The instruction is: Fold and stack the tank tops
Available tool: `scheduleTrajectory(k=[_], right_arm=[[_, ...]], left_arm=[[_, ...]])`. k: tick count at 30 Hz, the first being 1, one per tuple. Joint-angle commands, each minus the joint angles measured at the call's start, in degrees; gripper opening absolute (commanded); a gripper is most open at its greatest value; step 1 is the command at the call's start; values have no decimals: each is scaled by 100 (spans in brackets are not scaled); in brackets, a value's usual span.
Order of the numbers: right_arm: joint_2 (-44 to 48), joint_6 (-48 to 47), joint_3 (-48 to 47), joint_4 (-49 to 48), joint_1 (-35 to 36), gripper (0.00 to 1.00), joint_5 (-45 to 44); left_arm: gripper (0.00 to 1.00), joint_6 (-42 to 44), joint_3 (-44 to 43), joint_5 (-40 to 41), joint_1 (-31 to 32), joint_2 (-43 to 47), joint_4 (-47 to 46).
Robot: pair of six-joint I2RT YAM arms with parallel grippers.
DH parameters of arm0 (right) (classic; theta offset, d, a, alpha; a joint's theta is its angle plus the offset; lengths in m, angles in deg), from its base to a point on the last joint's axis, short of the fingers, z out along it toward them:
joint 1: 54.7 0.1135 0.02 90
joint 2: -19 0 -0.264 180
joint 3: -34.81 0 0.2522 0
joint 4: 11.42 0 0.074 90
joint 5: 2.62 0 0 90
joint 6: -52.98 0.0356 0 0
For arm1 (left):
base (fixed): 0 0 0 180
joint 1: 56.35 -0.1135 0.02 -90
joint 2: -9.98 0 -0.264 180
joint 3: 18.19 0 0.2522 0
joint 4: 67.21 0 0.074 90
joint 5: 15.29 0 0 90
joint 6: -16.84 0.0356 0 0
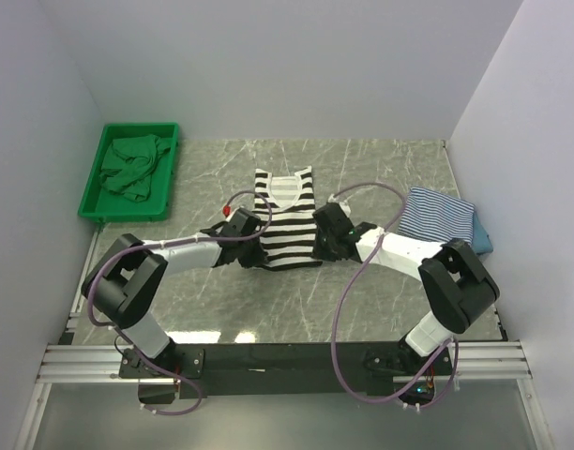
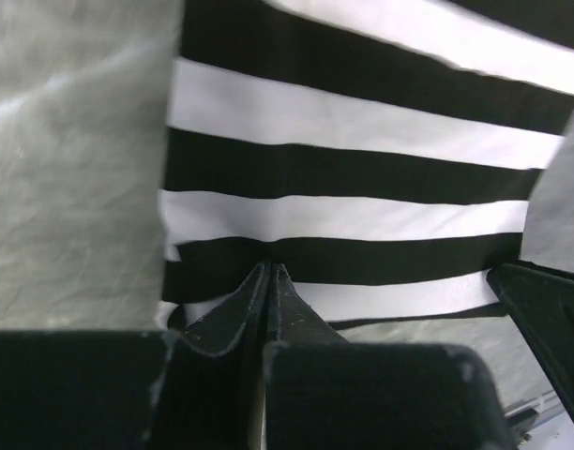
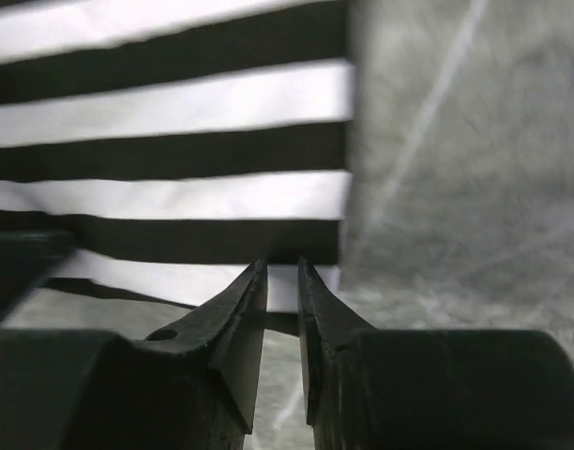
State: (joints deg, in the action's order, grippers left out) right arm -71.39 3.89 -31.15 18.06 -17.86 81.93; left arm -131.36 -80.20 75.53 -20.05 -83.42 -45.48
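The black-and-white tank top (image 1: pixel 285 214) lies flat mid-table, its neck toward the far wall. My left gripper (image 1: pixel 247 236) is at the left end of its near hem. In the left wrist view, that gripper (image 2: pixel 269 266) is shut, its tips pinched on the lowest black stripe of the top (image 2: pixel 362 122). My right gripper (image 1: pixel 324 239) is at the right end of the hem. In the right wrist view, it (image 3: pixel 282 264) stands narrowly open, with the edge of the top (image 3: pixel 165 103) showing in the gap. A folded thin-striped top (image 1: pixel 437 214) rests on a teal one (image 1: pixel 484 242) at the right.
A green bin (image 1: pixel 165 192) at the far left holds crumpled green cloth (image 1: pixel 129 167). White walls close off the left, back and right. Bare marble table (image 1: pixel 287 305) lies between the hem and the arm bases.
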Motion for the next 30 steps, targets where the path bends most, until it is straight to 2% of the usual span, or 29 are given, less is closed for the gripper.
scheduleTrajectory(k=[1, 7, 11, 14, 15, 17, 18, 20, 24, 30], right_arm=[[-14, 251, 394, -350, 78, 27, -26], [-102, 269, 782, -430, 113, 26, 27], [108, 260, 782, -281, 122, 27, -52], [424, 243, 668, -36, 104, 32, -122], [504, 225, 607, 26, 104, 38, -140], [767, 251, 597, 123, 87, 43, -167], [864, 277, 632, 167, 69, 47, -149], [1101, 356, 798, 115, 51, 49, -36], [1313, 681, 1150, -183, -1, 50, 290], [1208, 936, 1406, -579, -63, 49, 510]], left_arm=[[5, -288, 271, -3, 71, 41, -313], [9, -281, 562, -38, 132, 138, -375], [18, -192, 518, -38, 150, 392, -270], [31, -131, 413, 58, 141, 805, 10], [38, -131, 343, 120, 150, 1015, 134], [43, -183, 316, 357, 150, 1218, 362], [50, -218, 360, 401, 141, 1315, 564], [56, -394, 439, 498, 106, 1605, 714], [55, -666, 781, 560, 62, 1983, 855], [52, -702, 1063, 349, 9, 1800, 470]])
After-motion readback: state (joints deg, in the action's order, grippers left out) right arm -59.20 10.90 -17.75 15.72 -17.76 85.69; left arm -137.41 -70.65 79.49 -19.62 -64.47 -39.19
